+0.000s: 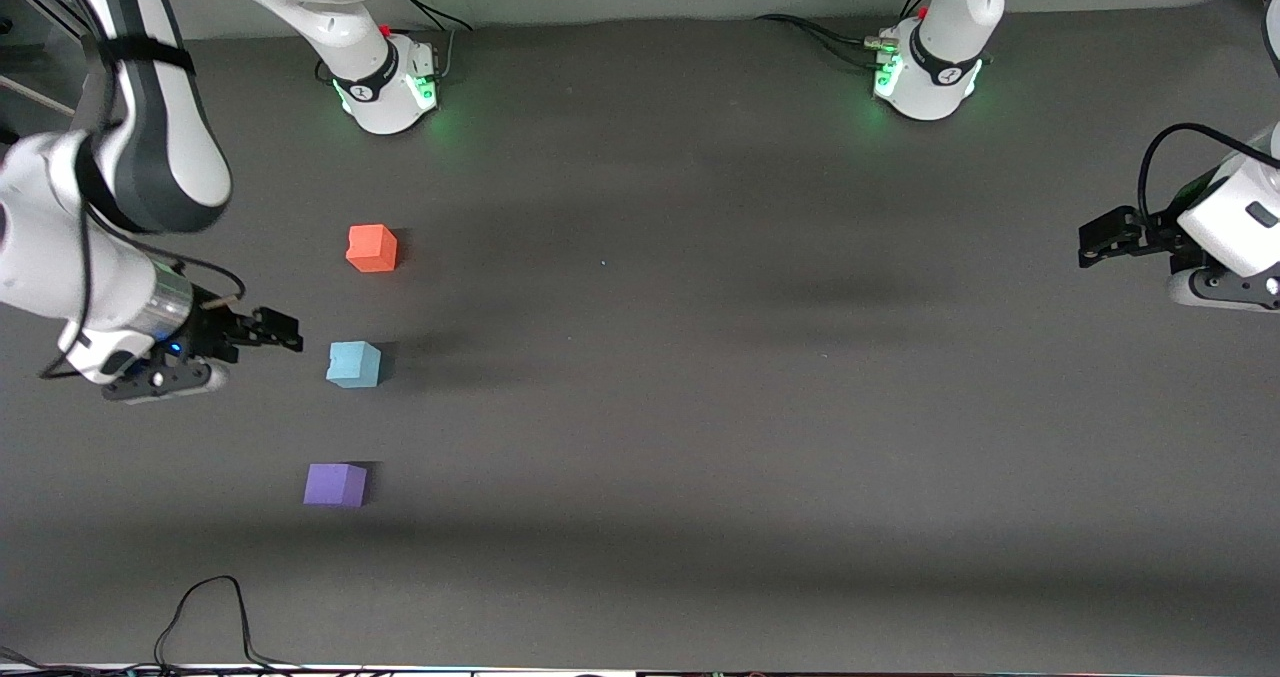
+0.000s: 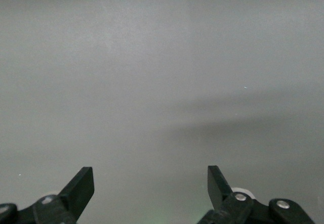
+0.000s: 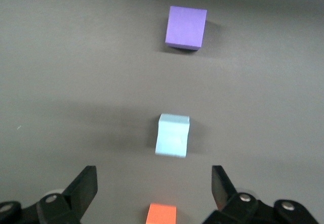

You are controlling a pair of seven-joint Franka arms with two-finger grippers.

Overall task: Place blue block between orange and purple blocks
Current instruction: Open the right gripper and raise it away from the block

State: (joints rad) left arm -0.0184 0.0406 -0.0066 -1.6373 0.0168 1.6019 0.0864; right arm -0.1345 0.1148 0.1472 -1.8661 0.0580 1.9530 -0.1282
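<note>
The light blue block [image 1: 353, 364] sits on the dark table between the orange block [image 1: 372, 248], which is farther from the front camera, and the purple block [image 1: 335, 484], which is nearer. The three lie in a loose line toward the right arm's end. My right gripper [image 1: 282, 329] is open and empty, in the air beside the blue block and apart from it. Its wrist view shows the orange block [image 3: 161, 214] between the open fingers, then the blue block [image 3: 172, 135] and the purple block [image 3: 186, 28]. My left gripper [image 1: 1095, 242] waits open and empty over bare table [image 2: 150, 172] at the left arm's end.
A black cable [image 1: 215, 617] loops on the table by the edge nearest the front camera. The arm bases [image 1: 385, 87] [image 1: 930, 72] stand at the edge farthest from it, with cables beside them. The dark mat [image 1: 700, 377] lies bare between the blocks and the left gripper.
</note>
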